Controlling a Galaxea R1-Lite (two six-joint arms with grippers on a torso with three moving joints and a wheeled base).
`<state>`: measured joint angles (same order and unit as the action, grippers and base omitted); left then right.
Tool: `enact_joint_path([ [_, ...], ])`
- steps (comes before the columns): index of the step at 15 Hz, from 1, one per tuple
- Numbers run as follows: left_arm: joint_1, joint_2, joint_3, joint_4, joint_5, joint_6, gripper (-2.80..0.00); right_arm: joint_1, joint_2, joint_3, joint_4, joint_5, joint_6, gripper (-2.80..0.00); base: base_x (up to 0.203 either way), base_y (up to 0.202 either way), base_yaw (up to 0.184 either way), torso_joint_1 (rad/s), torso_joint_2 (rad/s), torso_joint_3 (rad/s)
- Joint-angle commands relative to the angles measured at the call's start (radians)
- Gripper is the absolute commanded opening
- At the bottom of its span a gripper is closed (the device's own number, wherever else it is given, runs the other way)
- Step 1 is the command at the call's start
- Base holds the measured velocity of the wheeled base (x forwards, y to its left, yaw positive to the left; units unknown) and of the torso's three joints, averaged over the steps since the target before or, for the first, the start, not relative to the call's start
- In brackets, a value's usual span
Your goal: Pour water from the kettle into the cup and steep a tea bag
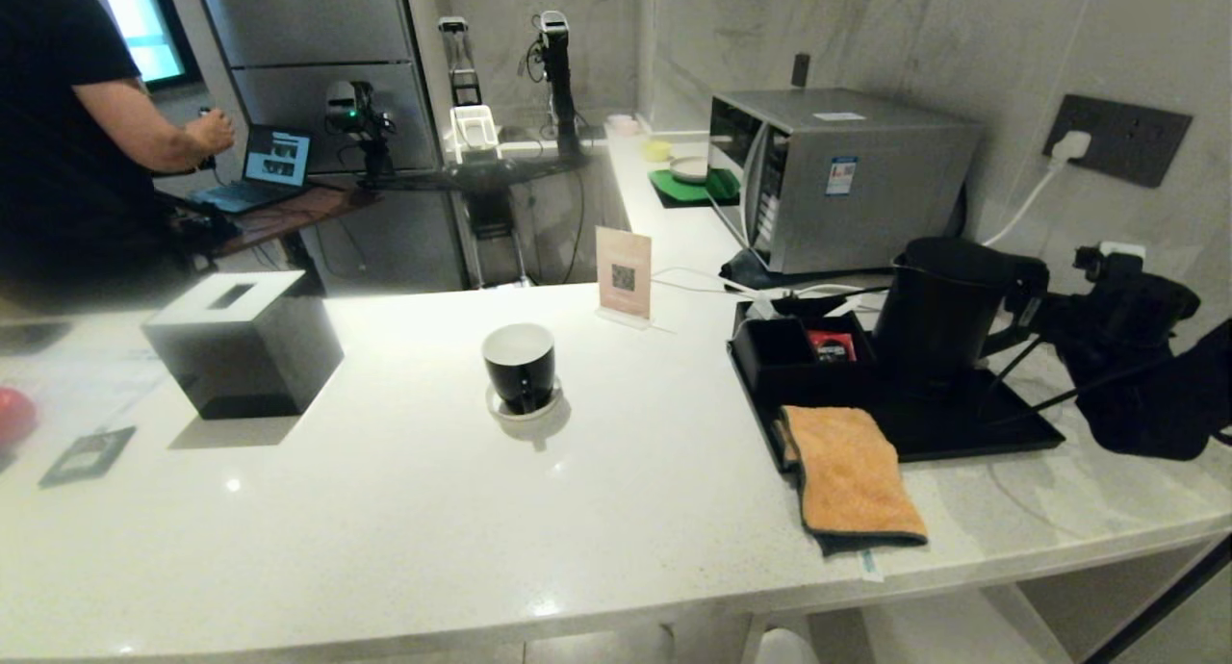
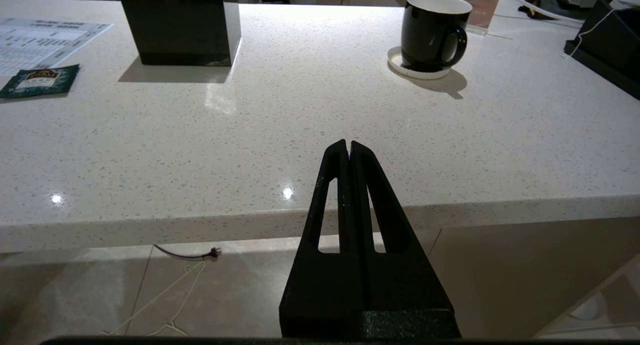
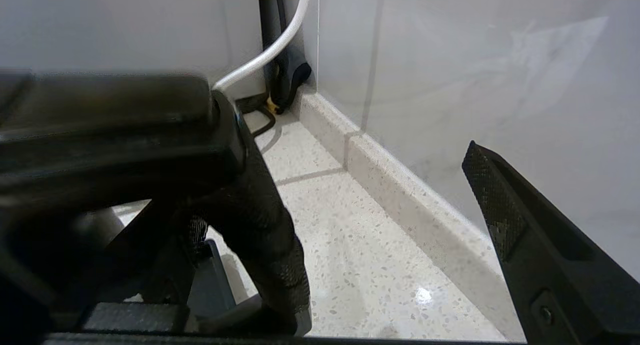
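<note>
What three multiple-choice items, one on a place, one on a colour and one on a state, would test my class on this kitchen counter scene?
1. Where does the small black mug with white inside stand?
A. on a small white saucer on the white speckled counter
B. in the black tray
C. on the microwave

2. What colour is the folded cloth hanging over the flat black tray's front edge?
A. green
B. orange
C. white

3. How does the right pincer stand beside the tall matte black kettle?
A. shut on the handle
B. shut, empty
C. open

Answers: 1 A, the head view shows the saucer under the mug on bare counter. 2 B, the cloth is plainly orange. 3 C, the right wrist view shows its fingers wide apart by the kettle's black loop handle.
</note>
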<state>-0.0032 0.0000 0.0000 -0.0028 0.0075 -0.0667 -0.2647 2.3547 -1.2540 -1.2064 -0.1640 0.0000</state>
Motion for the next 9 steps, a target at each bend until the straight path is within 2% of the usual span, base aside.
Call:
enact_joint_path([
  [1,0.000,0.000,0.000,0.000,0.000,-0.001,-2.80,0.003,0.015,-0.004,-0.007,0.000,0.000,0.00,0.000,0.000,0.000,0.000,0.00,0.000],
  [9,0.000,0.002,0.000,0.000,0.000,-0.002,-2.80,0.013,0.060,-0.099,0.008,0.000,0.000,0.00,0.000,0.000,0.000,0.000,0.00,0.000],
])
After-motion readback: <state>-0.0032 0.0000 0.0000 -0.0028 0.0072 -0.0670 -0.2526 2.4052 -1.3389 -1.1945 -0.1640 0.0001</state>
